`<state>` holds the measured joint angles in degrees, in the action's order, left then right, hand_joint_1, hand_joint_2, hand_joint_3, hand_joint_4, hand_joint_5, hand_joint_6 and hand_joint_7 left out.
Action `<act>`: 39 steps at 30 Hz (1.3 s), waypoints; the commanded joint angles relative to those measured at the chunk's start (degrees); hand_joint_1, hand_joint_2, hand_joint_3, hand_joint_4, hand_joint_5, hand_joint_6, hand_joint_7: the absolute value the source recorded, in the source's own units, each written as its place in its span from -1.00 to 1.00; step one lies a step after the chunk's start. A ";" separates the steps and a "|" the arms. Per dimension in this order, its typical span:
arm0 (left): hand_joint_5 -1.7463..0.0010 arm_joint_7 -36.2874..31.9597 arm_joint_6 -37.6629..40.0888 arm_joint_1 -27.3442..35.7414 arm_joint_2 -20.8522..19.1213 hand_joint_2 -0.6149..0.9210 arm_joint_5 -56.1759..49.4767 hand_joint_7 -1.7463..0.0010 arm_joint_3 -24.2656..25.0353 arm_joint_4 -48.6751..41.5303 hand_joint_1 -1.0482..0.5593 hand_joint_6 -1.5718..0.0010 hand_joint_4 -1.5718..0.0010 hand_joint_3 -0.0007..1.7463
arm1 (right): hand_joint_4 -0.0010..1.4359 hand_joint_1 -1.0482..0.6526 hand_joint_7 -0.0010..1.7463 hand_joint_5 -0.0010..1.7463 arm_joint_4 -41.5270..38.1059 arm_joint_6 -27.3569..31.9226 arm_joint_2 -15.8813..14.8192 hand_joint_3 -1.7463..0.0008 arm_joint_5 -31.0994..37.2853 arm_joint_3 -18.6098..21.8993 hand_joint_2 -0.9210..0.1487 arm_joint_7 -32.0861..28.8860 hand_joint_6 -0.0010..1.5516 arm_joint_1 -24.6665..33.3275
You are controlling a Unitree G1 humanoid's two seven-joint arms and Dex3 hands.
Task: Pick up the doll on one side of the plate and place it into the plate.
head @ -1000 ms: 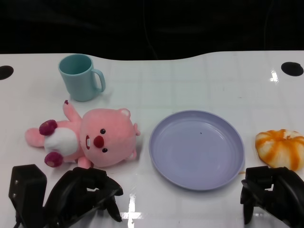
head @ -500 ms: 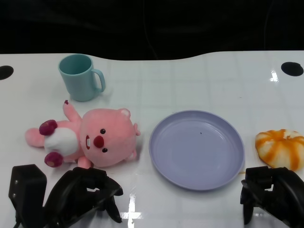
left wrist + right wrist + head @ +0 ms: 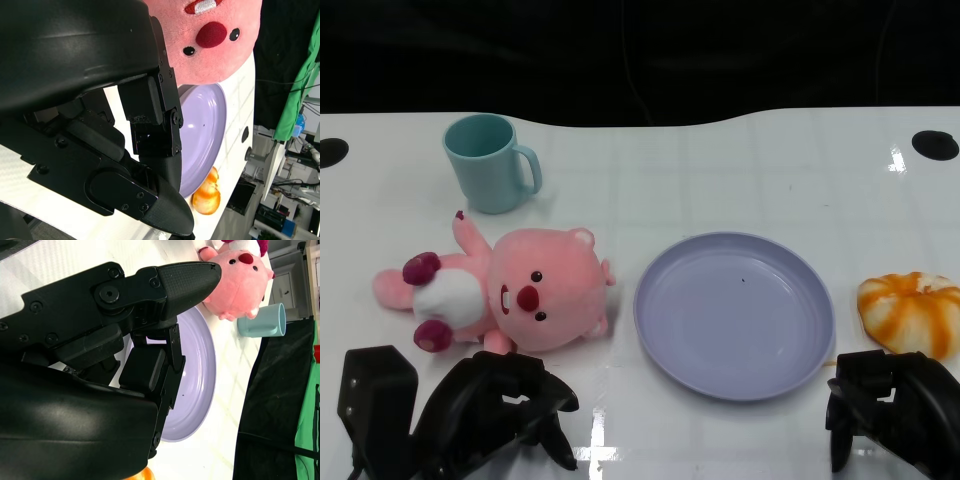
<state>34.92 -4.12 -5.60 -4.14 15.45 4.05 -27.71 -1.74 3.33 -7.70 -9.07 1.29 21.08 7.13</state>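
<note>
Your pink doll (image 3: 510, 298) lies on its back on the white table (image 3: 720, 170), just beside the lavender plate (image 3: 734, 315) on the robot's left; its head is toward the plate, its legs point away, and nothing holds it. The left hand (image 3: 495, 410) sits low at the table's near edge, just short of the doll's head, fingers curled in and holding nothing. The right hand (image 3: 890, 410) is at the near right corner, also curled in with nothing in it, near an orange-and-white bun-like toy (image 3: 910, 312) you should leave alone. A teal mug (image 3: 490, 162) stands behind the doll, well apart from the plate. The reach is the step in hand, by my reading. Spread the left fingers first, then come forward over the doll's head or torso, the bulkiest part, and close around it; a limb grab would likely let the plush flop. It looks soft, so squeeze enough to bite into the stuffing. Lift clear of the plate rim before carrying across, and release over the plate's middle, which is bare.
</note>
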 commanded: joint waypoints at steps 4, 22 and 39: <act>0.22 0.42 -0.40 0.54 -0.85 0.76 0.28 0.63 0.31 0.16 -1.00 -1.00 -0.94 -1.00 | 0.50 -1.00 0.24 0.70 0.17 -0.67 -0.76 0.73 0.10 0.09 -1.00 -0.05 0.68 -0.10; 0.37 3.75 -8.27 1.40 -1.37 0.83 1.65 0.85 1.23 -0.35 -1.00 -0.93 -0.85 -0.98 | 0.52 -1.00 0.25 0.69 0.86 0.07 -0.54 0.75 -0.39 0.05 -1.00 -0.08 0.69 0.22; 0.64 4.08 -27.99 1.26 -0.35 1.00 0.13 1.00 1.85 -2.83 -1.00 -0.28 -0.44 -0.93 | 0.49 -1.00 0.28 0.70 0.80 -0.55 -0.70 0.73 -0.77 -0.11 -0.97 0.61 0.66 0.83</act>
<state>39.86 -30.86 -4.96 -3.33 16.30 5.96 -31.50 -1.85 2.71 -7.70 -9.17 0.84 21.56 7.50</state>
